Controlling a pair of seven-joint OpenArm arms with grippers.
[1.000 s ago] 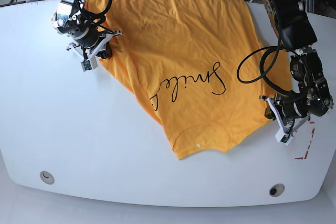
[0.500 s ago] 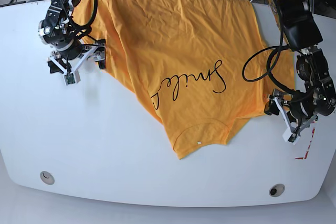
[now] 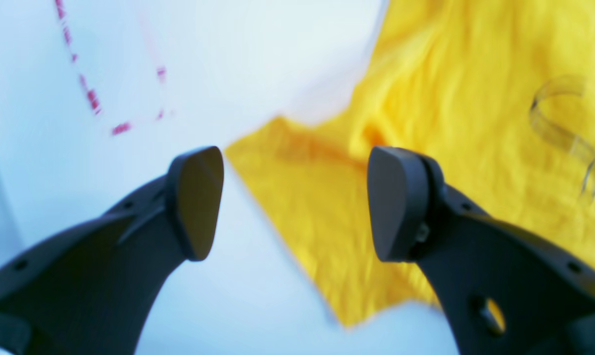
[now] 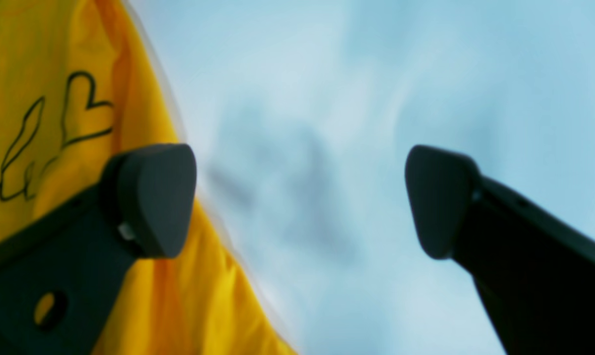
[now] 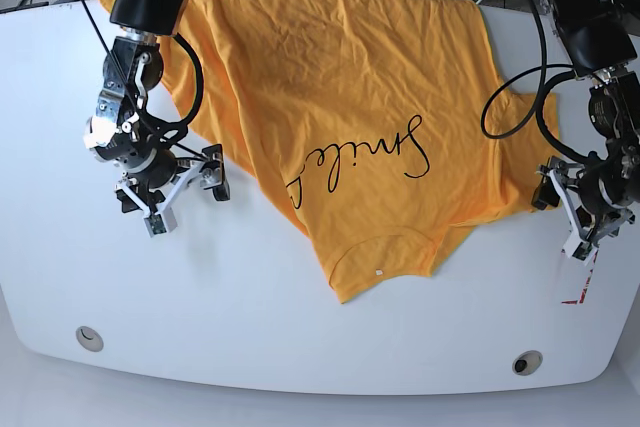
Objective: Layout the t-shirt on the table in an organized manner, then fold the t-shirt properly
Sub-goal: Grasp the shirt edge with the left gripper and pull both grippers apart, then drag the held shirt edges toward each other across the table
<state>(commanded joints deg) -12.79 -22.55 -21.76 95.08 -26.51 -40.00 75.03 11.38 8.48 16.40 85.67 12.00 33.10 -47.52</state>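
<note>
The orange-yellow t-shirt (image 5: pixel 340 87) lies spread on the white table (image 5: pixel 250 317), its collar toward the front edge and the black script facing up. My right gripper (image 5: pixel 170 189) hovers open just left of the shirt's left edge. In the right wrist view the right gripper (image 4: pixel 297 199) holds nothing, with the t-shirt (image 4: pixel 46 59) under one finger and bare table (image 4: pixel 425 74) under the other. My left gripper (image 5: pixel 570 209) is open beside the shirt's right sleeve. In the left wrist view the left gripper (image 3: pixel 295 199) stands empty above a corner of the t-shirt (image 3: pixel 450 98).
Two round grommet holes (image 5: pixel 89 338) (image 5: pixel 526 362) sit near the front edge. Red dashed marks (image 5: pixel 580 287) (image 3: pixel 90 98) lie by the left gripper. Cables and dark gear crowd the space behind the table's far edge.
The right gripper has moved from the shirt's far left corner toward the front, along the left edge. The left gripper has drifted slightly outward. The shirt's far left corner now lies farther left.
</note>
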